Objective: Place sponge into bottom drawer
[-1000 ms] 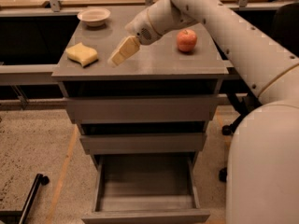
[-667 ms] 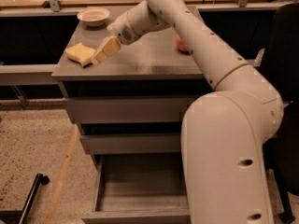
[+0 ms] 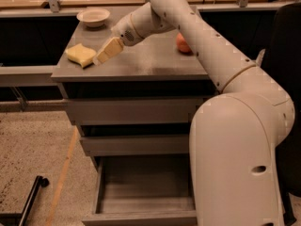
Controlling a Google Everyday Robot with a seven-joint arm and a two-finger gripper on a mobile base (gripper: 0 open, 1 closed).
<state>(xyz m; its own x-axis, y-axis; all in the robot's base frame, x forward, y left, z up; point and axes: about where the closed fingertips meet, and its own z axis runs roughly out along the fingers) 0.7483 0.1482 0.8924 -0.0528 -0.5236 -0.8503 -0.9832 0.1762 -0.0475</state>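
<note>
The pale yellow sponge (image 3: pixel 81 54) lies on the grey cabinet top (image 3: pixel 141 62) near its left edge. My gripper (image 3: pixel 101 57) reaches in from the right and sits just to the right of the sponge, its flat yellowish fingers (image 3: pixel 109 49) pointing down-left at it and almost touching it. The bottom drawer (image 3: pixel 141 197) is pulled out below, and what shows of its inside is bare; its right part is hidden behind my arm.
A white bowl (image 3: pixel 93 16) stands at the back left of the cabinet top. A red apple (image 3: pixel 182 44) sits to the right, partly hidden by my arm. The two upper drawers (image 3: pixel 134 109) are closed. A black bar (image 3: pixel 28 199) lies on the floor at left.
My gripper has moved left across the cabinet top, from near the middle to right beside the sponge. The sponge has not moved.
</note>
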